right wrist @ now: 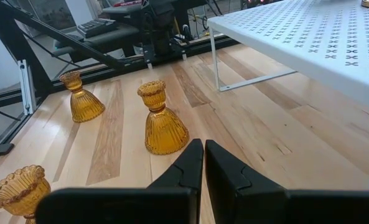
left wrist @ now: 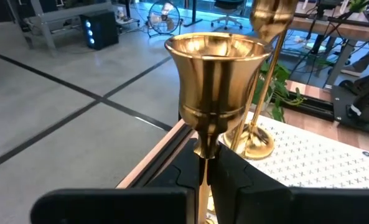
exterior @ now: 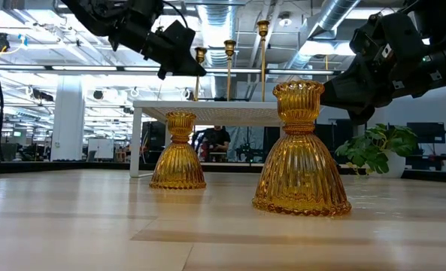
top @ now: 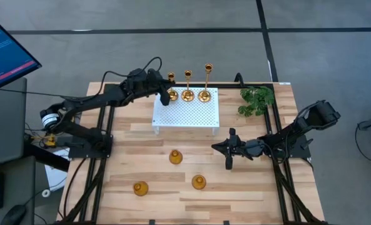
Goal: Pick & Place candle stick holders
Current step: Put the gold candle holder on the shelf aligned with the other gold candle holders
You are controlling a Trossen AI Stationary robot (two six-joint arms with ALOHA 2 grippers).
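Three tall gold candle stick holders show in a row along the far edge of a white perforated shelf. My left gripper is shut on the leftmost one. Three short amber cone-shaped holders stand on their wide bases on the wooden table, nearer the front. My right gripper hangs shut above the table to the right of them, holding nothing; its fingers point toward the short holders. My left gripper pinches the thin stem of the leftmost tall holder between its two fingers, just under the cup. The fingers lie level and come from the table's left, across the stem. The holder stays upright; its base rests on the shelf.
A green potted plant stands at the table's far right, beside the shelf. The shelf stands on thin white legs with open room under it. A monitor stands off the table at the far left.
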